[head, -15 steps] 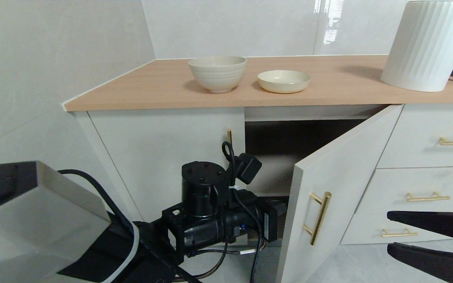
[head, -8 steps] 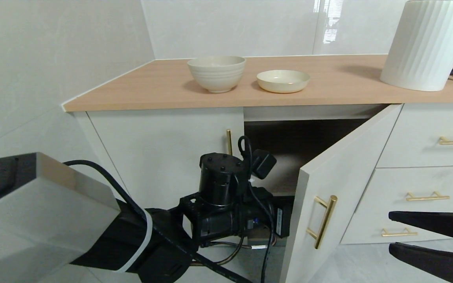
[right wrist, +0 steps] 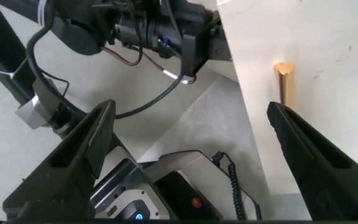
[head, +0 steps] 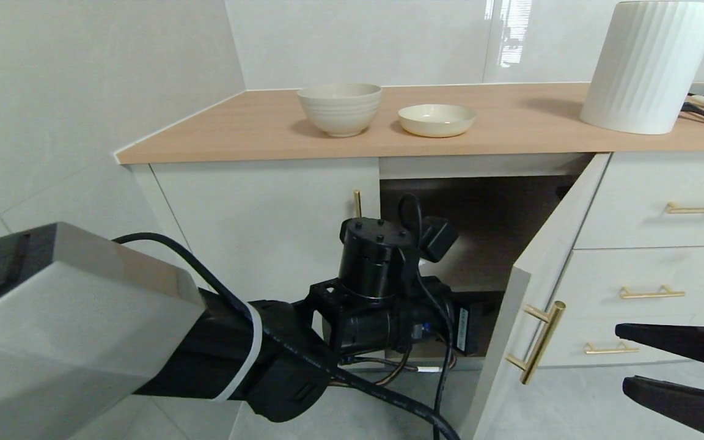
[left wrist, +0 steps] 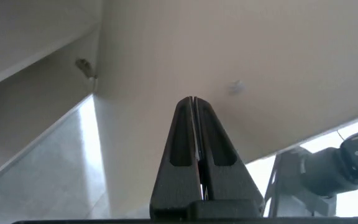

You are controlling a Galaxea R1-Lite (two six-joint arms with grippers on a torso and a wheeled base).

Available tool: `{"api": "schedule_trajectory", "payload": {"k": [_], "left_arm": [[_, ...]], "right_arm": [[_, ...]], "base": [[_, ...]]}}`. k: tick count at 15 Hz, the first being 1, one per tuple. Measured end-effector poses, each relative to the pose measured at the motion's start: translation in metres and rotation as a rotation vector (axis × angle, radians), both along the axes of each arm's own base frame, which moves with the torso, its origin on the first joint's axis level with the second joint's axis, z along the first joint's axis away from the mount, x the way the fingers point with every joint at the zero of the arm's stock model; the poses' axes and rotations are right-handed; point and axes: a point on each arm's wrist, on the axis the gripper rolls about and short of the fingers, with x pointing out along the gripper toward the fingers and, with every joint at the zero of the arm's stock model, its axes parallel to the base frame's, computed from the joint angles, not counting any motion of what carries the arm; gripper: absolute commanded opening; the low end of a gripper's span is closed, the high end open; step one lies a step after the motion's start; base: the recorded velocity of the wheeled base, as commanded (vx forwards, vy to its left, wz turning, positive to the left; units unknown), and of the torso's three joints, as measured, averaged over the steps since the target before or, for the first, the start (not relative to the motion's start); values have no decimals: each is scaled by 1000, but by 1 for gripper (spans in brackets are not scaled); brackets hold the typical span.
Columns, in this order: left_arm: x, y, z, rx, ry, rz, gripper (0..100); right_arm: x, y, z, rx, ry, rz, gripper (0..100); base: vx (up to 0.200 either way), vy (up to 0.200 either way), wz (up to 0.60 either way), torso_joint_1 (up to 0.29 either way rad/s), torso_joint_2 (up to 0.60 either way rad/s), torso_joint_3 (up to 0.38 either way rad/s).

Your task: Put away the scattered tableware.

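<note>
**Spotter:** Starting at the left fingers [left wrist: 180, 134], what do you read?

**Operator:** I see them pressed together with nothing between them. They point at the inner face of the open cabinet door [head: 541, 256], and I cannot tell whether they touch it. That arm sits low, in front of the open cupboard [head: 480, 208].

**Spotter:** And the right fingers [head: 676, 338]?

**Operator:** I have them spread wide and empty, low at the near right. They are on the outer side of the door, near its brass handle [head: 538, 342] but apart from it.

**Spotter:** The tableware?

**Operator:** Both pieces are up on the worktop [head: 254, 131]. The ribbed bowl [head: 340, 109] stands upright on the left. The shallow dish [head: 437, 119] is just to its right, not touching it and directly above the opening. A tall ribbed white container [head: 648, 64] stands well off to the right, above the drawers [head: 663, 201].
</note>
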Motion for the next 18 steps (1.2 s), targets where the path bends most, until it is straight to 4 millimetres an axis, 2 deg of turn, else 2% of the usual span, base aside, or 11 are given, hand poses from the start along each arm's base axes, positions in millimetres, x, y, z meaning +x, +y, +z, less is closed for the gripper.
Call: {"api": "schedule_trajectory", "payload": {"k": [7,9,18], "left_arm": [[-2,-13,-1,4,1,-20,0],[-4,-16,0,0,-2,-28,0],[13,-35,-2,16,-1,2,0]], "right_arm": [[-6,-3,5,19,-33,1,100],[-7,-4,6,21,-37,1,100],[-11,-6,7,9,-77,6,100]], "base": [[0,0,0,0,0,0],[-200,0,0,7,2,2],[0,0,0,0,0,0]]}}
